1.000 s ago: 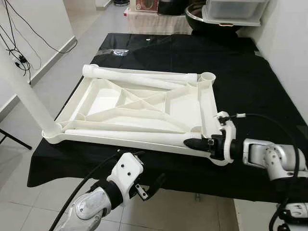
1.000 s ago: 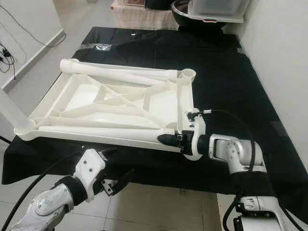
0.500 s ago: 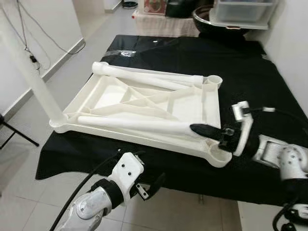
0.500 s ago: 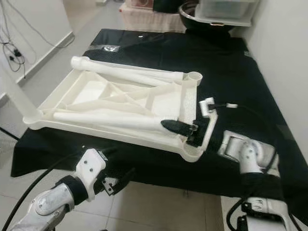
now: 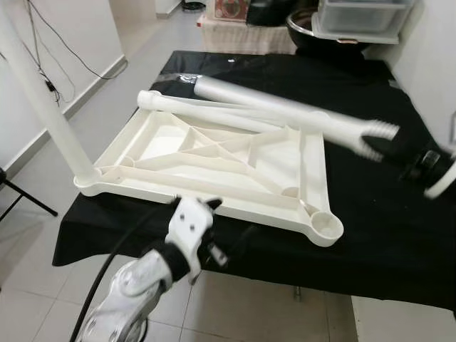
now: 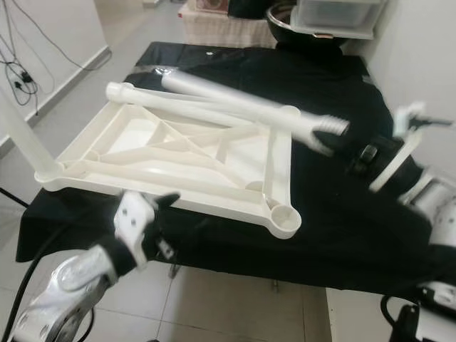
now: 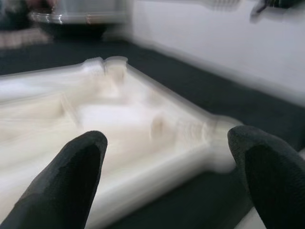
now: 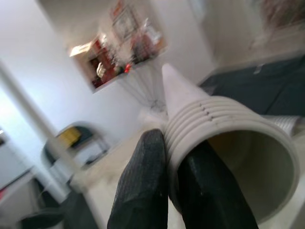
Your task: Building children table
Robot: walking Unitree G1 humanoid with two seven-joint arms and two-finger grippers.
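Leg (image 5: 285, 109), a white ribbed-ended tube, hangs above the upturned tabletop (image 5: 214, 160) at 3 o'clock, clenched by right end effector (image 8: 176, 186); left wrist view shows left end effector (image 7: 167, 181) released.

A cream-white ribbed table frame (image 5: 214, 167) and white threaded leg (image 5: 285, 114) lie against the black-draped tabletop (image 5: 370, 214), above pale grey floor tiles (image 5: 43, 285).
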